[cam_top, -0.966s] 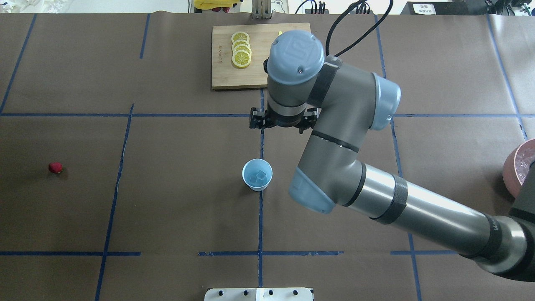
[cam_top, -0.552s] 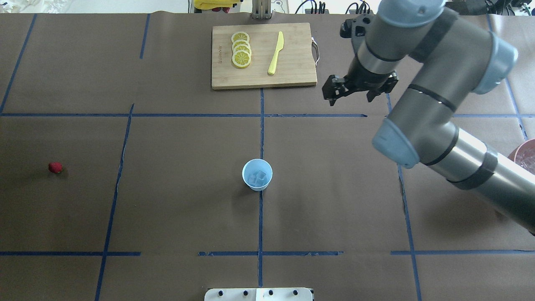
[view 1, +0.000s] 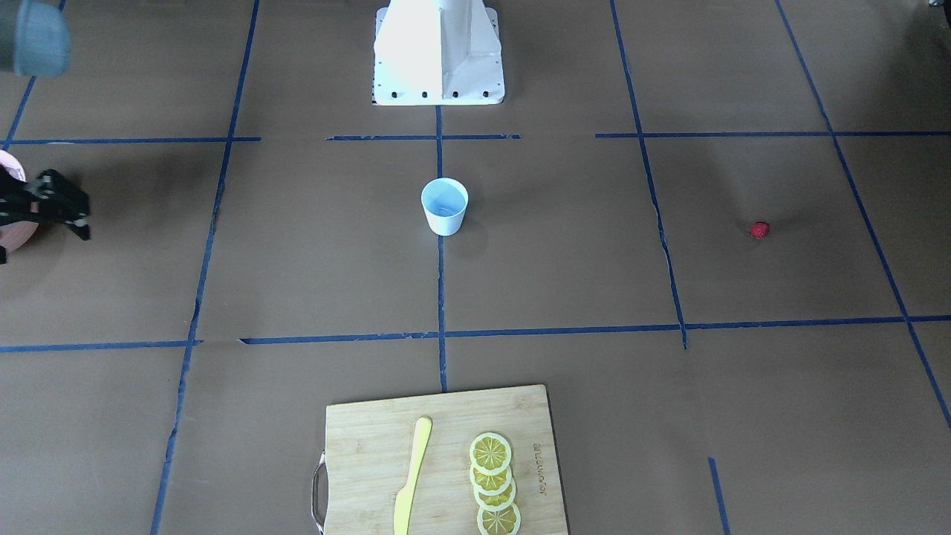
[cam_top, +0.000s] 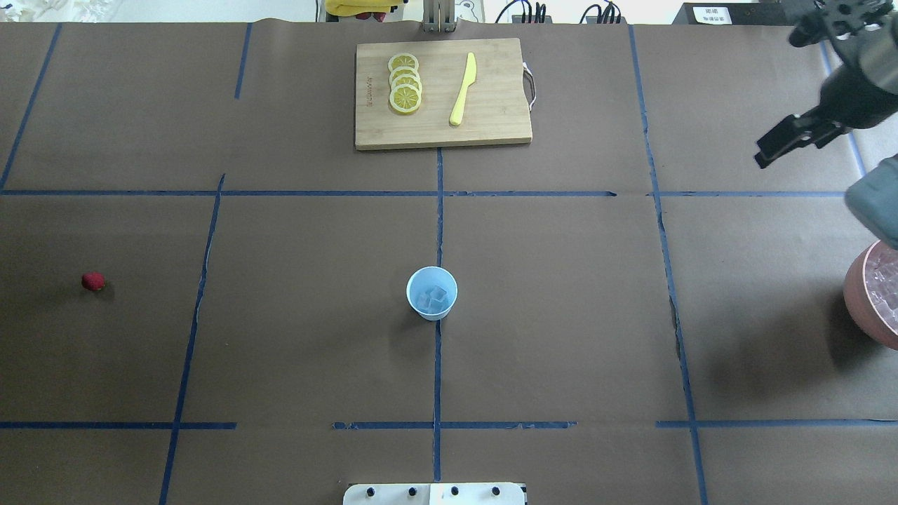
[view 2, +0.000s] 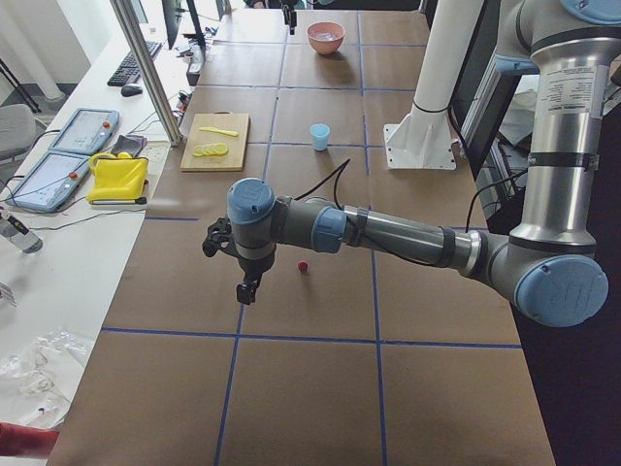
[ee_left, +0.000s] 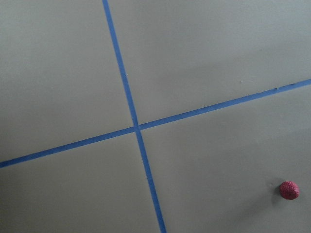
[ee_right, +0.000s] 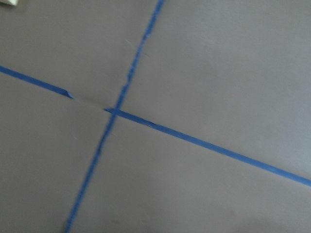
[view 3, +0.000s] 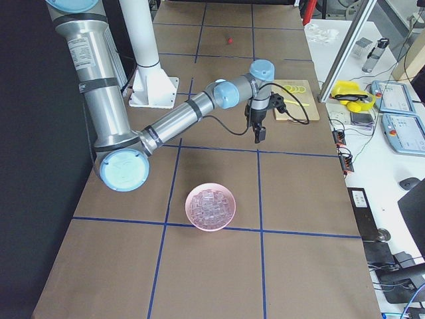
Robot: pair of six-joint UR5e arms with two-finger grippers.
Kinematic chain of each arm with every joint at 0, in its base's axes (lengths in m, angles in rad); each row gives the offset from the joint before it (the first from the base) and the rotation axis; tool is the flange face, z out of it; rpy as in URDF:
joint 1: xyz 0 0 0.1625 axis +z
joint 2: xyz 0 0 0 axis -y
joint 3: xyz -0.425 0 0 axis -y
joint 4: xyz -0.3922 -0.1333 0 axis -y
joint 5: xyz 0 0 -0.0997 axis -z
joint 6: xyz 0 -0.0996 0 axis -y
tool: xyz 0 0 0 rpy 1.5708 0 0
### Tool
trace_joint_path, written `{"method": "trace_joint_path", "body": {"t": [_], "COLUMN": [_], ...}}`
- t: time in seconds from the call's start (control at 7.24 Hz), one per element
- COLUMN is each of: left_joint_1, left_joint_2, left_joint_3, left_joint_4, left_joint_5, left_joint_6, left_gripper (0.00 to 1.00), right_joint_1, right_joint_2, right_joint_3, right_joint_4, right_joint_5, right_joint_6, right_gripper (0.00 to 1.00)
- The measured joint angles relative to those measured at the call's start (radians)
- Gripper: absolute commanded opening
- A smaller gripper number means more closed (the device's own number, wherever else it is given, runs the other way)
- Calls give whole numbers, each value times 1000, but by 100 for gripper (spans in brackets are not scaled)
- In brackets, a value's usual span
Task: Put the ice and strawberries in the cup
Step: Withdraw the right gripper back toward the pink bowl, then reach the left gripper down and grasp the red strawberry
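Brown paper table [cam_top: 561, 315], blue tape grid [cam_top: 438, 365] — right gripper [view 1: 41, 238] seemingly parted; left gripper [view 2: 245, 291] — cannot tell.

Brown table [cam_top: 561, 280] gridded with blue tape [cam_top: 438, 210], pale blue cup [cam_top: 431, 293], red strawberry [cam_top: 92, 281], yellow lemon slices [cam_top: 405, 88], pinkish-brown bowl [cam_top: 859, 301]

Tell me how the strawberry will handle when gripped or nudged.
The strawberry looks small and roundish, so a nudge would probably send it rolling on the flat table. It is far smaller than the cup, so likely very light. Its bumpy-looking skin in the left wrist view may help grip.
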Motion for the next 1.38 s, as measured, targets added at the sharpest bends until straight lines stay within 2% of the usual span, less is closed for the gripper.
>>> {"method": "trace_joint_path", "body": {"t": [0.28,0.69,1.1,1.38], "left_joint_1": [58,138,331,470], "left_joint_2": [0,6,90,113], "left_joint_3": [-3,-6,-9,-1], "left_joint_4": [-29,-145,-433,-540], "left_joint_5": [4,8,97,177], "left_joint_6": [-85,-307,-660,-821], "left_gripper": [100,100,100,100], "right_joint_1": [207,400,434,435], "right_joint_2": [-175,-306,-327,-329], "right_joint_3": [-26,-158,-179,-180], "right_joint_4": [1,10,11,11], "right_joint_5": [41,40,41,42], "right_joint_6": [-312,-540,-562,-564], "right_gripper": [99,99,99,99]}}
